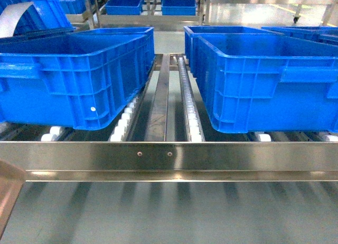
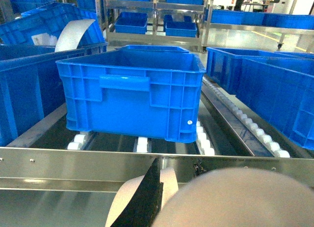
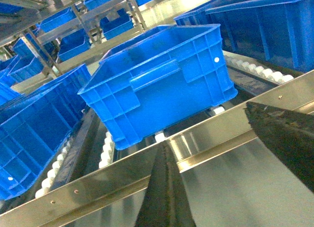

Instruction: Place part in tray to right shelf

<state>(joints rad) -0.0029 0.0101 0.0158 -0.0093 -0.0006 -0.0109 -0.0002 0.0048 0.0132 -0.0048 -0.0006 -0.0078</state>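
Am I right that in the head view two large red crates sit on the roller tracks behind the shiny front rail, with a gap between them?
Not quite: the crates are blue, not red. The head view shows the left crate and the right crate sitting on the white roller tracks behind the shiny front rail, with a gap between them.

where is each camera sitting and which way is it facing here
Head: higher than the stainless-steel rack's shiny front rail, looking forward between two large blue plastic crates; no arm shows.
Left wrist: low before the rail, facing one blue crate; a blurred beige rounded shape fills the bottom edge.
Right wrist: tilted, facing a crate; two dark fingers stand apart, empty.
Shared: rail, white roller tracks, crates.
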